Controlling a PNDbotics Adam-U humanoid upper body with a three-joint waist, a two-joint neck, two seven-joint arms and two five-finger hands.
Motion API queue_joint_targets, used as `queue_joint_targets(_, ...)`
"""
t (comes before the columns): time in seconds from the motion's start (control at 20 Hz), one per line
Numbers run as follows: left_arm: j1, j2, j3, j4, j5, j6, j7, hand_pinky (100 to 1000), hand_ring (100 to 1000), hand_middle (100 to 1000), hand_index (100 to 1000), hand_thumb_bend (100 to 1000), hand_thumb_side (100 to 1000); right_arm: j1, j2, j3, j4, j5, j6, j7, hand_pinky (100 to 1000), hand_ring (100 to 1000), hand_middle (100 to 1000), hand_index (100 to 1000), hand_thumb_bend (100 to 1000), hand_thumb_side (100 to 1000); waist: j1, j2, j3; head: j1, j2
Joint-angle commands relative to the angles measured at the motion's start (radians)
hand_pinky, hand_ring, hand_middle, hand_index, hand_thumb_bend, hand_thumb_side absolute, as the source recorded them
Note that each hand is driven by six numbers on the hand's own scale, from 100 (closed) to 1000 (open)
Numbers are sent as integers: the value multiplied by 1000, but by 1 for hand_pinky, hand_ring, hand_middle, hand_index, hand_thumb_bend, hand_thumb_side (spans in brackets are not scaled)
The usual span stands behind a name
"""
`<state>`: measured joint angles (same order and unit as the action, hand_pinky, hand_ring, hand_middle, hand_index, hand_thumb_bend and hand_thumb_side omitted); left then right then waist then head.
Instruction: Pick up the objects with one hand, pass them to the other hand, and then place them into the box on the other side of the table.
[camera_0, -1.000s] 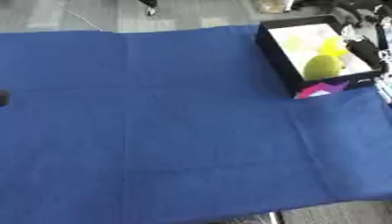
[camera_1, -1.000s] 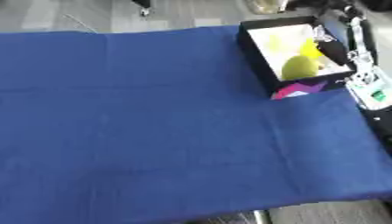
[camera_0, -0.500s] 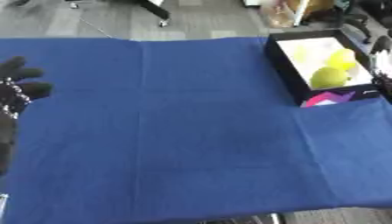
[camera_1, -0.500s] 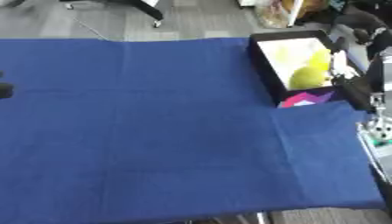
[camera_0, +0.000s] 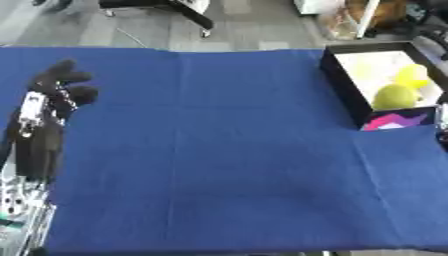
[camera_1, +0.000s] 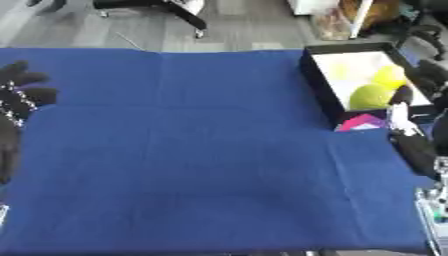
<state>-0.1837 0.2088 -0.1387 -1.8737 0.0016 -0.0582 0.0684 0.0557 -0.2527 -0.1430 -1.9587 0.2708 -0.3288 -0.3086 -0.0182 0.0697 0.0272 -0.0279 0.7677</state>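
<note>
Left robot hand (camera_0: 57, 87) hovers at the bench's (camera_0: 219, 150) left edge, fingers loosely curled, holding nothing. Yellow-green objects (camera_0: 394, 95) already lie in the box (camera_0: 337, 75) far right, nearer the right robot hand (camera_1: 420, 82), whose fingers I cannot tell.

Grey floor (camera_0: 262, 22) — chair base (camera_0: 166, 7) (black)

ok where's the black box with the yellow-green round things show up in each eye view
Left eye view: the black open-topped box sits at the upper right, its right side near the picture's edge.
Right eye view: the same box lies at the upper right but further from the edge, with the robot's right hand at its right side.
Shared landmark: the pink and purple panel on the box's near wall, above the blue cloth.
</note>
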Motion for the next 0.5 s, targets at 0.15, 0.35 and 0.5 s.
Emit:
queue_joint_targets(0.15, -2, -2, -12, -4, -27, 1, 41, 743, 674, 705, 880, 100, 959, 8, 43, 15, 17, 33, -6, 19, 892, 909, 692, 813, 100, 470, 6, -21, -14, 67, 2)
queue_joint_targets(0.35, -2, -1, -20, -3, -19, -4, 70, 736, 666, 699, 875, 100, 939, 9, 69, 13, 46, 53, -11, 21, 892, 909, 687, 806, 100, 470, 6, -21, -16, 86, 2)
queue_joint_targets(0.5, -1, 0, -25, 0, -6, -7, 86, 734, 660, 694, 871, 100, 927, 6, 77, 7, 59, 57, -13, 10, 891, 908, 685, 802, 100, 470, 5, -18, -13, 88, 2)
